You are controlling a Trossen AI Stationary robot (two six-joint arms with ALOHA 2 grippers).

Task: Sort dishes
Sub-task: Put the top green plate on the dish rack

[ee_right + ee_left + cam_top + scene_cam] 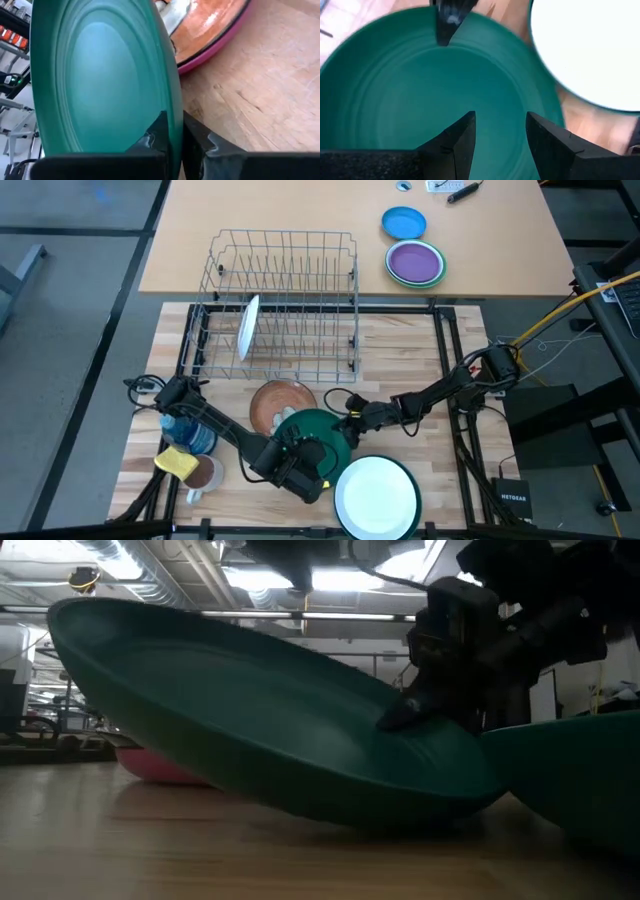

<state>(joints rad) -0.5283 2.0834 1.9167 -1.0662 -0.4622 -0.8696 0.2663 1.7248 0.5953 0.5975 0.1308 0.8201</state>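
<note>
Only one white plate (248, 326) stands in the rack (285, 260); the right gripper (347, 423) pinches the green plate (322, 430) rim, the left gripper (318, 463) hangs open above it, and the rest wait.

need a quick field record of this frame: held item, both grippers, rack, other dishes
held item: green plate, tilted, one edge on the table
right gripper: shut on the green plate's rim
left gripper: open, above the green plate
dish rack: one small white plate standing upright
nearby: brown plate, large white plate
</note>
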